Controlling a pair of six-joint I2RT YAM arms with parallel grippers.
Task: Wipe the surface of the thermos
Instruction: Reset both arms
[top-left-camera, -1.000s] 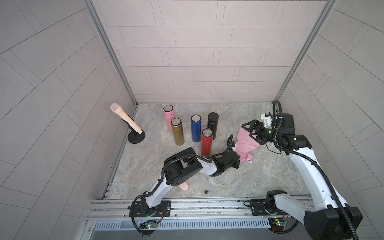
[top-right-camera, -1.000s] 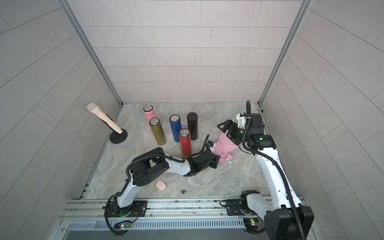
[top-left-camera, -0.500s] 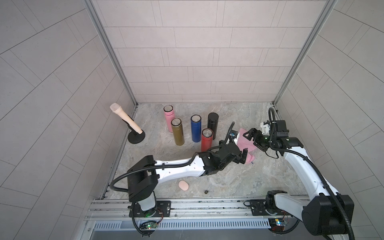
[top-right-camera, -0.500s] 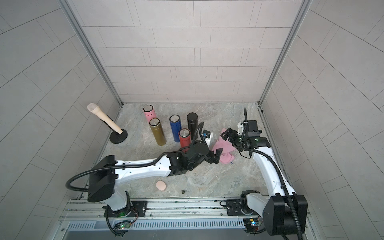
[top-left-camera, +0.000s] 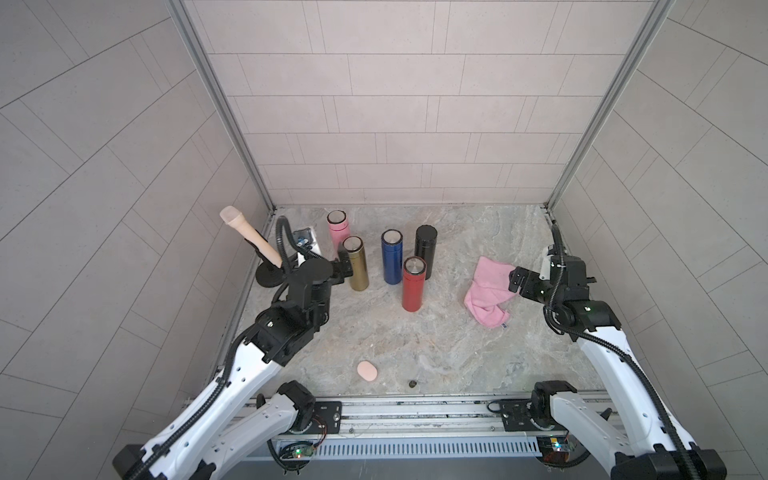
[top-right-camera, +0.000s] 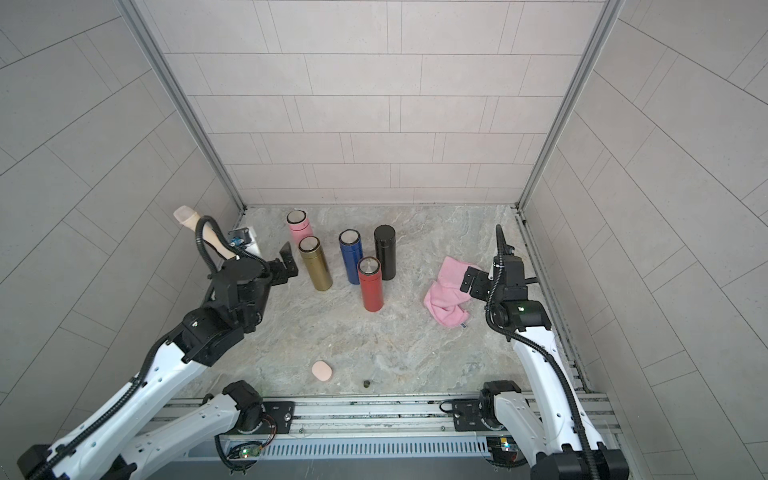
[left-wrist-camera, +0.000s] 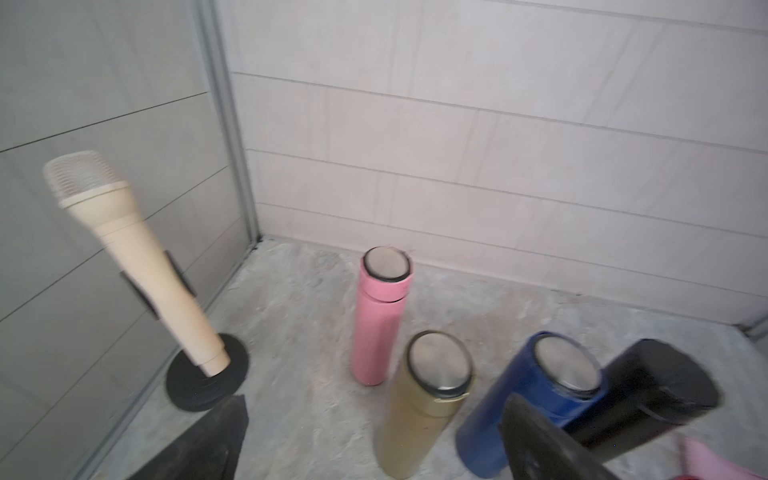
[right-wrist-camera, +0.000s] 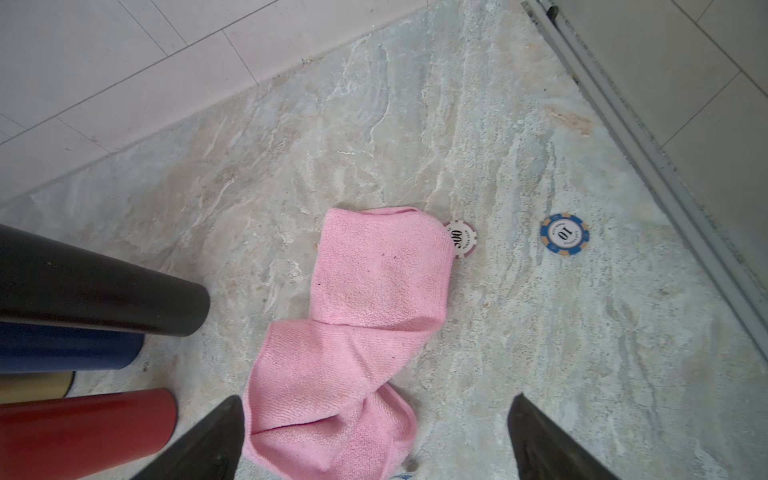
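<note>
Right wrist view: we note the right gripper (right-wrist-camera: 376, 401) with jaws spread wide, holding nothing, poised over the crumpled pink cloth (right-wrist-camera: 365, 291), which lies on the stone floor. In a top view the red thermos (top-left-camera: 413, 284) stands upright at the front of the bottle cluster, apart from the cloth and touched by neither arm. The left gripper (top-right-camera: 289, 262), jaws likewise wide and empty, sits just beside the gold thermos (top-right-camera: 316, 264).

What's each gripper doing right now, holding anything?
Left gripper: open, holding nothing.
Right gripper: open, empty, over the pink cloth.
</note>
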